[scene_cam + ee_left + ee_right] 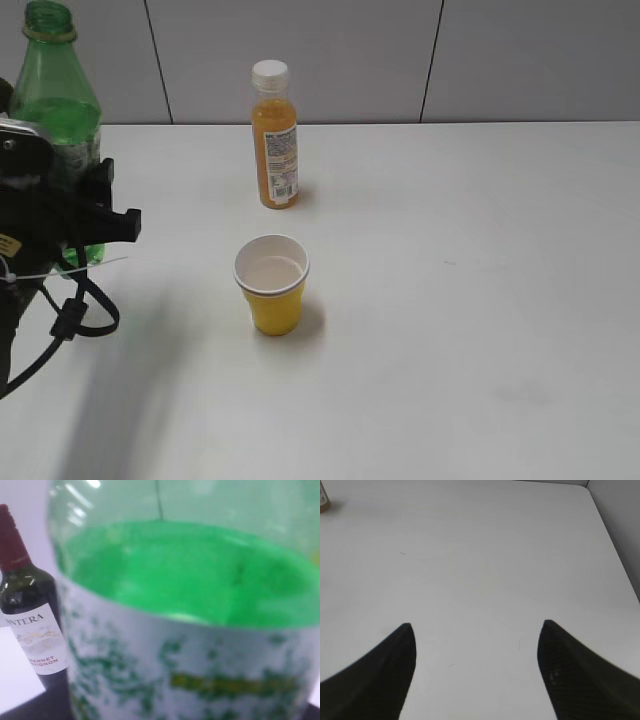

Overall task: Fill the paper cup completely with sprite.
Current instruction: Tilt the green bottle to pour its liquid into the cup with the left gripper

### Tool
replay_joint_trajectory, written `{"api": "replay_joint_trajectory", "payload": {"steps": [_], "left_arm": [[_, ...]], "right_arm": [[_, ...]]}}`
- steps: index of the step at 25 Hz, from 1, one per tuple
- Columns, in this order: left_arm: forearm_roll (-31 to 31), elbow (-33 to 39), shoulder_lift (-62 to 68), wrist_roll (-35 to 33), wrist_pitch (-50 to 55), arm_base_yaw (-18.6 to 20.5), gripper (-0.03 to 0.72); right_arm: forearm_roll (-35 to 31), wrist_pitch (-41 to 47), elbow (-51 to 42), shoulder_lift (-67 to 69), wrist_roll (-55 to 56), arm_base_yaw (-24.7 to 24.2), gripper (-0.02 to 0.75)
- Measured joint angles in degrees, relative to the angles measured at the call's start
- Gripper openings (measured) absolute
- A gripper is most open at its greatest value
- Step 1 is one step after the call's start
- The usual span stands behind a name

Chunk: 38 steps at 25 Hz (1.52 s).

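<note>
The yellow paper cup (272, 300) stands upright mid-table, with a pale level showing inside below its white rim. The green sprite bottle (58, 110) stands upright at the far left with no cap on. My left gripper (98, 215) is closed around its labelled middle. In the left wrist view the bottle (185, 605) fills the frame, with the clear liquid's level just above the label. My right gripper (475, 630) is open and empty over bare table. It does not show in the exterior view.
An orange juice bottle (275, 135) with a white cap stands behind the cup; its base shows in the right wrist view (324, 500). A dark wine bottle (30, 620) with a white label stands just beyond the sprite bottle. The white table (480, 300) ends at a grey wall.
</note>
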<state>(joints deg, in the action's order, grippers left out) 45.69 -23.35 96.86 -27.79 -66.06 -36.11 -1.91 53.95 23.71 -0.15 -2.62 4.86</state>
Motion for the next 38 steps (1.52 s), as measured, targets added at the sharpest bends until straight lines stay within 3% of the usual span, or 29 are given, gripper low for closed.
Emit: {"api": "replay_joint_trajectory", "payload": {"steps": [4, 10, 14, 38], "left_arm": [[4.03, 0.00, 0.00, -2.41, 0.00, -4.09, 0.446], [9.74, 0.00, 0.00, -8.32, -0.18, -4.51, 0.446], [9.89, 0.00, 0.00, -10.71, -0.18, -4.51, 0.446], [7.43, 0.00, 0.00, -39.22, -0.18, -4.51, 0.446]], "right_arm": [[0.00, 0.00, 0.00, 0.00, 0.00, 0.00, 0.585], [0.00, 0.00, 0.00, 0.00, 0.00, 0.00, 0.585], [0.00, 0.00, 0.00, 0.00, 0.00, 0.00, 0.585], [0.00, 0.00, 0.00, 0.00, 0.00, 0.00, 0.585]]}}
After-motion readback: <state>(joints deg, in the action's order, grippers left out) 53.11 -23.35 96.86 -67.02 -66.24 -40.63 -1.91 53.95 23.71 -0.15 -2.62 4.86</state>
